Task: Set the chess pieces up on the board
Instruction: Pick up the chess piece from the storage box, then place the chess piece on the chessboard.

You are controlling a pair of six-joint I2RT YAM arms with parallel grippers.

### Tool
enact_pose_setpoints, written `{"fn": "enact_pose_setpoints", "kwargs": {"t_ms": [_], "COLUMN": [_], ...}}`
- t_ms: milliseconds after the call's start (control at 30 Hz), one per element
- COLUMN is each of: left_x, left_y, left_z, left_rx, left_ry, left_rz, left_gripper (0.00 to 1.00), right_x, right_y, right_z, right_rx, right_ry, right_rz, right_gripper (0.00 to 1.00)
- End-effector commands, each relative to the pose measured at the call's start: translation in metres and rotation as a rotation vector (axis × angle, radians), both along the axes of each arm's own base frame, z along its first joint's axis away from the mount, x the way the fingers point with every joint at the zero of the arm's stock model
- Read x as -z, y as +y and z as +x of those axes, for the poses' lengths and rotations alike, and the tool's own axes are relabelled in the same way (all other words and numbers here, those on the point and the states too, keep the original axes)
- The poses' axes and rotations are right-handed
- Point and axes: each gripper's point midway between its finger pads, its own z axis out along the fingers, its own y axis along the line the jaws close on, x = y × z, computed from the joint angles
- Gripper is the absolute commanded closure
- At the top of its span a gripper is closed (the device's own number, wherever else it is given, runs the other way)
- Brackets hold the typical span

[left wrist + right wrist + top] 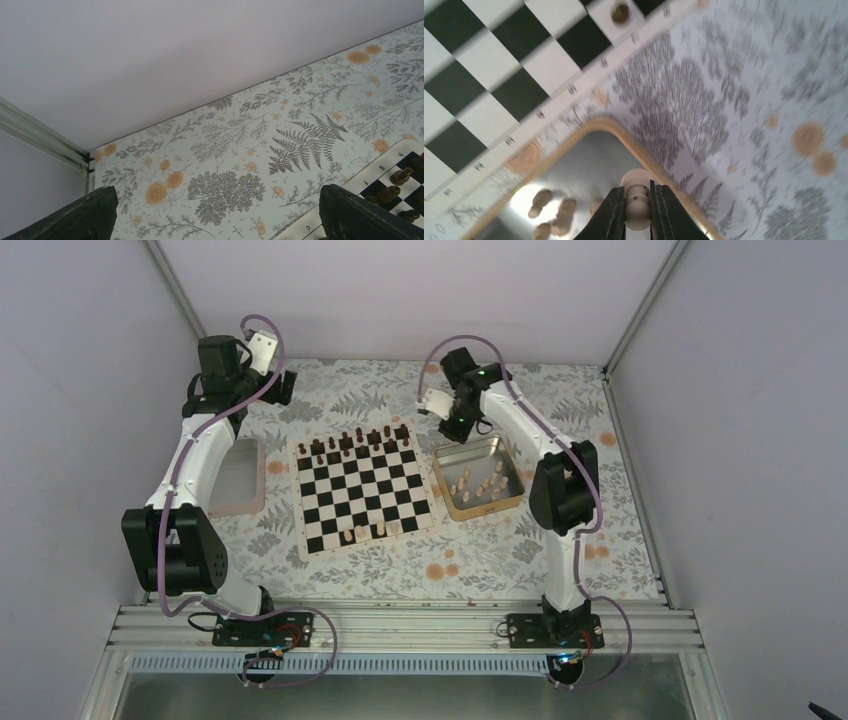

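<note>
Gripping one tan chess piece firmly in the right pincer, gold tray just below, board off to its left. Lift clear of the rim, keep upright, lower gently onto its square.

The black-and-white checked board lies flat mid-frame. A few tan chess pieces stand along its lower edge. Others lie in the tray to its right, and the right gripper pinches one.

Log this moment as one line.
right gripper: shut on light chess piece over gold tin tray | left gripper: open, empty | board: few light pieces placed
</note>
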Motion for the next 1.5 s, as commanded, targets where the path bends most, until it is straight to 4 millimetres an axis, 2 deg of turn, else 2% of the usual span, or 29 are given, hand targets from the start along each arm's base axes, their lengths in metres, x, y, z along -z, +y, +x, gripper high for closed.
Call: {"fn": "enact_pose_setpoints", "kwargs": {"t_ms": [0,100,300,433,533,700,867,967,1067,1467], "left_x": [-0.004,-0.004,-0.017,-0.027,-0.034,-0.041,-0.041,-0.042,-0.043,-0.038], "left_y": [0.004,0.008,0.021,0.029,0.037,0.054,0.053,0.053,0.053,0.048], "left_z": [0.002,0.002,-0.001,-0.006,-0.009,-0.011,-0.013,-0.013,-0.014,-0.014], "left_rx": [-0.018,-0.033,-0.078,-0.090,-0.108,-0.158,-0.146,-0.146,-0.147,-0.119], "left_ry": [-0.023,-0.024,-0.053,-0.075,-0.091,-0.112,-0.114,-0.116,-0.118,-0.111], "left_rz": [0.015,0.026,0.051,0.055,0.062,0.079,0.072,0.072,0.074,0.064], "left_gripper": [0.00,0.00,0.00,0.00,0.00,0.00,0.00,0.00,0.00,0.00], "right_x": [-0.035,-0.039,-0.023,-0.005,0.010,0.032,0.047,0.059,0.063,0.069], "right_y": [0.053,0.104,0.194,0.244,0.271,0.296,0.311,0.316,0.322,0.332], "right_z": [-0.021,-0.043,-0.087,-0.127,-0.151,-0.180,-0.196,-0.200,-0.199,-0.205], "right_rx": [-0.105,-0.217,-0.419,-0.547,-0.615,-0.686,-0.727,-0.741,-0.749,-0.784], "right_ry": [-0.043,-0.054,-0.066,-0.078,-0.083,-0.061,-0.058,-0.060,-0.077,-0.084], "right_rz": [0.002,0.015,0.031,0.055,0.066,0.081,0.090,0.078,0.086,0.095], "right_gripper": [0.91,0.91,0.91,0.91,0.91,0.91,0.89,0.89,0.88,0.88]}}
